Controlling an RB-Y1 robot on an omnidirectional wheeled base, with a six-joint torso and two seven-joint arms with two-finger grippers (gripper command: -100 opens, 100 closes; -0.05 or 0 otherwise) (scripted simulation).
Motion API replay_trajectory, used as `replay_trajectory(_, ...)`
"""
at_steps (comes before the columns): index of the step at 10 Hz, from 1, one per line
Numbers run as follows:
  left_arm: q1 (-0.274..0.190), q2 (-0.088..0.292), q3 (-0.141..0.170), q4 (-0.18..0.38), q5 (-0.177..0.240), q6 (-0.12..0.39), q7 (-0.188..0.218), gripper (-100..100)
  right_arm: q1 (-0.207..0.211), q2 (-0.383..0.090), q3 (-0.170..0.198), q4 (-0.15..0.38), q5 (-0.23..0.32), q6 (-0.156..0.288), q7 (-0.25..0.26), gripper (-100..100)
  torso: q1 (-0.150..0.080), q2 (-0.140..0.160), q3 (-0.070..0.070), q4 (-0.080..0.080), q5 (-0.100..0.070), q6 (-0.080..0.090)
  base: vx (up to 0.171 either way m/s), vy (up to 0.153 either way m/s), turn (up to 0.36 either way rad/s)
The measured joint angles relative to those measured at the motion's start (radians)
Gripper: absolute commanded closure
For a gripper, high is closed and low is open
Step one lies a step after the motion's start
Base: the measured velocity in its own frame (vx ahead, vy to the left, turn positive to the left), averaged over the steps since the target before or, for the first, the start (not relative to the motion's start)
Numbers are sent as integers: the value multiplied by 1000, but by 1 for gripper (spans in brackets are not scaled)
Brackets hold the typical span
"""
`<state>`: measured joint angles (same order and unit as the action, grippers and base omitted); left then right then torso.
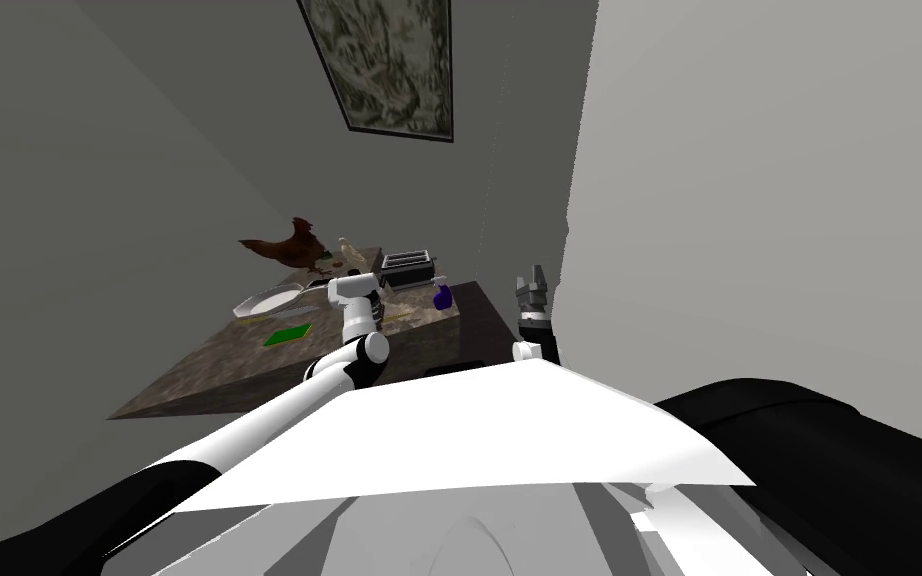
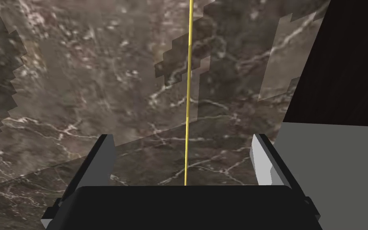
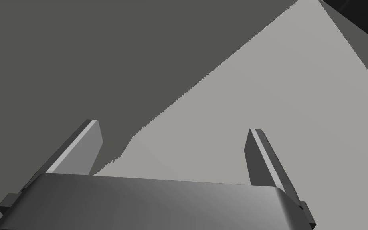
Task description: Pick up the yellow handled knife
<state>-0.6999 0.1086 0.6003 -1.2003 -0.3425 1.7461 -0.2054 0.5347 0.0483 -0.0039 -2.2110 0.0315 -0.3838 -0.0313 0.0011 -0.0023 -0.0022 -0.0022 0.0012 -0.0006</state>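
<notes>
Left tool, we note, hangs spread above the marbled desk, thin yellow stick centred between its fingers; right tool spread.

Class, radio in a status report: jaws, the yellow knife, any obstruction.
Left jaws open, straddling thin yellow stick, not the knife, on marble counter. Right jaws open, raised by wall. Nothing blocking the knife.

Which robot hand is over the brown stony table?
The left gripper: it hangs open over the marbled counter, a thin yellow strip between its fingers. The right gripper is raised beside it.
</notes>
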Motion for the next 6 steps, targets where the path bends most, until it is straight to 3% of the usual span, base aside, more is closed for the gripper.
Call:
replay_trajectory(1,0,0,0,0,0,0,0,-100,0,0,0,0,0,0,0,0,0,0,0,0,0,0,2,2,20)
replay_trajectory(4,22,-3,-9,28,13,-50,10,-100,0,0,0,0,0,0,0,0,1,-1,-1,0,0,0,3,3,15)
replay_trajectory(5,22,-3,-10,29,14,-53,11,100,0,0,0,0,0,0,0,0,1,-1,0,0,0,0,0,0,0)
replay_trajectory(6,22,-3,-10,29,13,-53,11,100,0,0,0,0,0,0,0,0,1,-1,0,0,0,0,0,0,0)
